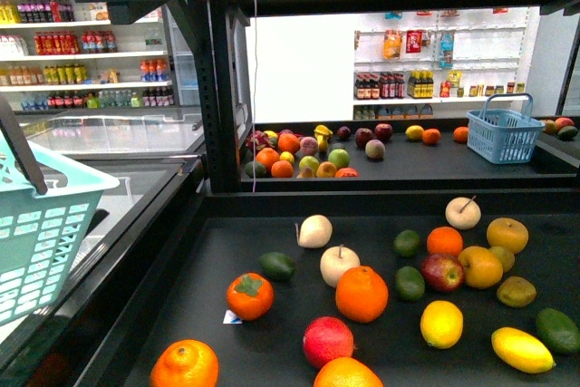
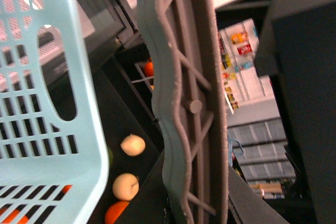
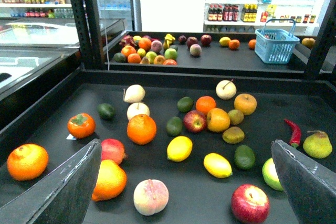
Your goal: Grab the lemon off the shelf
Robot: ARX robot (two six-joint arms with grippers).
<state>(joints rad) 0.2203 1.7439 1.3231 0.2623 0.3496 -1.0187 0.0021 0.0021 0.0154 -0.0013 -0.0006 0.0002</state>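
Observation:
The lemon [image 1: 521, 349] is a long yellow oval lying near the front right of the black shelf tray [image 1: 227, 251]. In the right wrist view the lemon [image 3: 217, 165] lies ahead of my right gripper [image 3: 185, 145] and a little toward the right finger [image 3: 307, 182]. That gripper is open and empty, hovering above the tray [image 3: 199, 203]. A rounder yellow fruit [image 3: 179, 148] lies beside the lemon. My left gripper [image 2: 194, 211] is shut on the grey basket handle [image 2: 189, 103] and holds the pale teal basket [image 1: 36, 233] at the far left.
Oranges [image 1: 362, 293], apples [image 1: 441, 271], avocados [image 1: 410, 283], a persimmon [image 1: 249, 295] and a peach [image 3: 150, 196] crowd the tray. A red chili [image 3: 293, 132] and a pear [image 3: 317, 144] lie right. A blue basket [image 1: 503, 133] stands on the far tray. A glass freezer [image 1: 109, 133] is left.

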